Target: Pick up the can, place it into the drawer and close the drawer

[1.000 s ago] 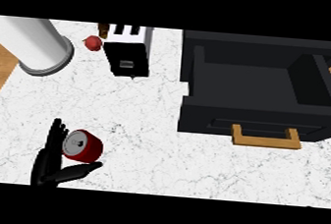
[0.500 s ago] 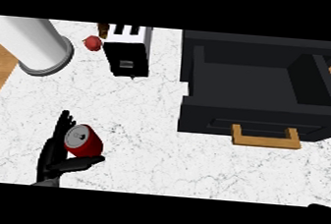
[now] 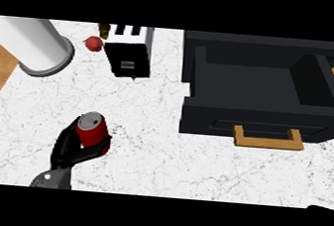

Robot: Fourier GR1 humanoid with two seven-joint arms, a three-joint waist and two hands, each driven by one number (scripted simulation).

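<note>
Since half a second ago the black left hand (image 3: 70,149) has closed its fingers round the red cylindrical can with a silver top (image 3: 91,131), now tilted toward twelve o'clock. It sits at eight o'clock on the white marbled counter (image 3: 159,149), well apart from the open black box-shaped drawer with a tan handle (image 3: 267,93) at two o'clock. No label is readable.

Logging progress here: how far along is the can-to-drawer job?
Done: the left hand is curled round the red metal can, at the counter's lower left. In hand: carrying it. Left: placing it in the open black drawer, which holds nothing visible, then closing it by its wooden handle.
</note>
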